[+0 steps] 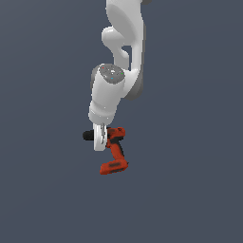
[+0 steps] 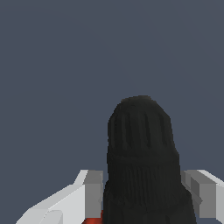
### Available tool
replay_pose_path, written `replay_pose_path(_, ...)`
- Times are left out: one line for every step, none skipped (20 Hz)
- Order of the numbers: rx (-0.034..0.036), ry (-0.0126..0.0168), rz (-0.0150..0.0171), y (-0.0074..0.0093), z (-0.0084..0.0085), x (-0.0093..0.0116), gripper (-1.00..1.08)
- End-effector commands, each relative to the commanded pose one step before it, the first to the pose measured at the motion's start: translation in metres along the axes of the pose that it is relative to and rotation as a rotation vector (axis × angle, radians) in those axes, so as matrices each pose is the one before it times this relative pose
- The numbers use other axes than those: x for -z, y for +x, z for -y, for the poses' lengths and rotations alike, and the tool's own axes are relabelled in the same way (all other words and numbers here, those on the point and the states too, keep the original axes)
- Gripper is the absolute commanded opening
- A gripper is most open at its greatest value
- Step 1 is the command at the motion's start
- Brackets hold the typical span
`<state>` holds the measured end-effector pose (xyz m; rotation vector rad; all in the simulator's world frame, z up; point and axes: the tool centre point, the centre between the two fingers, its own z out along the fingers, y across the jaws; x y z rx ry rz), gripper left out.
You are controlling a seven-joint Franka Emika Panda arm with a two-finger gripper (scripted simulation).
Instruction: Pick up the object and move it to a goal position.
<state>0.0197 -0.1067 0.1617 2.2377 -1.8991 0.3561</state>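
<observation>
The object is a small red-orange toy drill (image 1: 115, 151) with a flat red base and a black nose (image 1: 88, 135) pointing toward the exterior view's left. My gripper (image 1: 100, 138) comes down from above and is shut on the drill's upper body, just behind the nose. The handle and base hang below the fingers. In the wrist view the black nose (image 2: 141, 157) fills the middle, with a grey finger pad (image 2: 93, 192) on one side and another finger (image 2: 202, 194) on the other, both pressed against the drill. A sliver of the red body (image 2: 94, 218) shows beside one pad.
A plain dark blue-grey background (image 1: 42, 190) surrounds the arm in both views. The white arm (image 1: 121, 52) rises above the gripper.
</observation>
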Motion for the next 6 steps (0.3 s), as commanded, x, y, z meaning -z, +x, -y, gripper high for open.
replay_pose_path(-0.00170,0.00722,-0.00073,0.00460,0.00698,0.00659,-1.00)
replay_pose_path(0.00000,0.00000,0.00000,0.00078,0.00116,0.00063,-1.00)
replay_pose_path(-0.00003,-0.00009,-0.00048,0.00055,0.00088,0.00047,-1.00)
replay_pose_path(0.00000,0.00000,0.00000,0.00036,0.00059,0.00021,-1.00)
replay_pose_path(-0.00013,-0.00009,-0.00046,0.00020,0.00030,0.00008,-1.00)
replay_pose_path(0.00000,0.00000,0.00000,0.00002,0.00008,-0.00004,-1.00)
